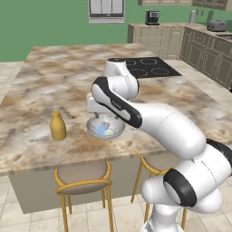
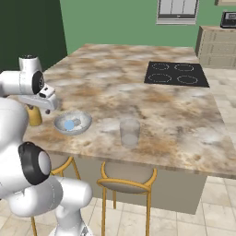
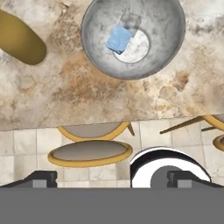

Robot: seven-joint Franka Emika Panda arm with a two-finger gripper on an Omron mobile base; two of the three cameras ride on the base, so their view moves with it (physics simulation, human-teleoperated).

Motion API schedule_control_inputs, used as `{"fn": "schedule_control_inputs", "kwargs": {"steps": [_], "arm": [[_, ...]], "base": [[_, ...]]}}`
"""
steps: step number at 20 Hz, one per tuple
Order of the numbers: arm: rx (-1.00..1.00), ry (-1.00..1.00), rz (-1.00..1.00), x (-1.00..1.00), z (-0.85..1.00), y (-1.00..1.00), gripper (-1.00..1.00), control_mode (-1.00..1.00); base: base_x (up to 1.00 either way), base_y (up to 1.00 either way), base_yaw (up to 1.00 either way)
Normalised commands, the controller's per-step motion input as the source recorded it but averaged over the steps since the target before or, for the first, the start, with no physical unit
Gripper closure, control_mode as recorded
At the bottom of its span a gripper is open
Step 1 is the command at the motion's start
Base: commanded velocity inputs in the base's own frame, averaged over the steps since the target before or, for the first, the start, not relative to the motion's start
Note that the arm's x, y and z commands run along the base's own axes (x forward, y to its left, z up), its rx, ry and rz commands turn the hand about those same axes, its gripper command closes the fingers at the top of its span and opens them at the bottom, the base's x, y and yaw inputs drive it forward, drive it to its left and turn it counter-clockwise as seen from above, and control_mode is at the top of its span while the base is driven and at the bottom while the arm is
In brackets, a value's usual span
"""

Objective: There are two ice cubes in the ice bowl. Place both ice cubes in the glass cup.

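A rendered home kitchen. A large island with a brown-and-cream marbled tabletop (image 1: 68, 86) fills the middle, and a black four-ring cooktop (image 2: 176, 73) is set flush into its far end. Round-seated stools (image 2: 127, 177) with yellow metal frames are tucked under the near edge, so the island doubles as a breakfast bar. Beige panelled cabinets (image 1: 158, 38) run along the far wall and down the right side, carrying a coffee machine (image 1: 152, 17) and a toaster (image 1: 217, 25). The walls are green, with a window (image 1: 106, 10) in the far one, and the floor (image 1: 31, 217) is pale tile. A bowl (image 2: 73, 122), glass (image 2: 129, 131) and yellow bottle (image 1: 57, 126) stand on the island.
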Motion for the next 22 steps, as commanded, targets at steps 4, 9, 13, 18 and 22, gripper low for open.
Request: {"fn": "schedule_control_inputs", "kwargs": {"steps": [4, 9, 13, 18, 22], "arm": [[0.00, 0.00, 0.00, 0.39, -0.19, -0.15, -1.00, -1.00], [0.00, 0.00, 0.00, 0.37, -0.19, -0.11, -1.00, -1.00], [0.00, 0.00, 0.00, 0.42, -0.22, 0.00, -1.00, -1.00], [0.00, 0.00, -0.02, 0.33, -0.21, 0.00, -1.00, -1.00], [0.00, 0.00, -0.14, 0.11, -0.24, -0.01, -1.00, -1.00]], "base": [[0.00, 0.00, 0.00], [0.00, 0.00, 0.00], [0.00, 0.00, 0.00], [0.00, 0.00, 0.00], [0.00, 0.00, 0.00]]}}
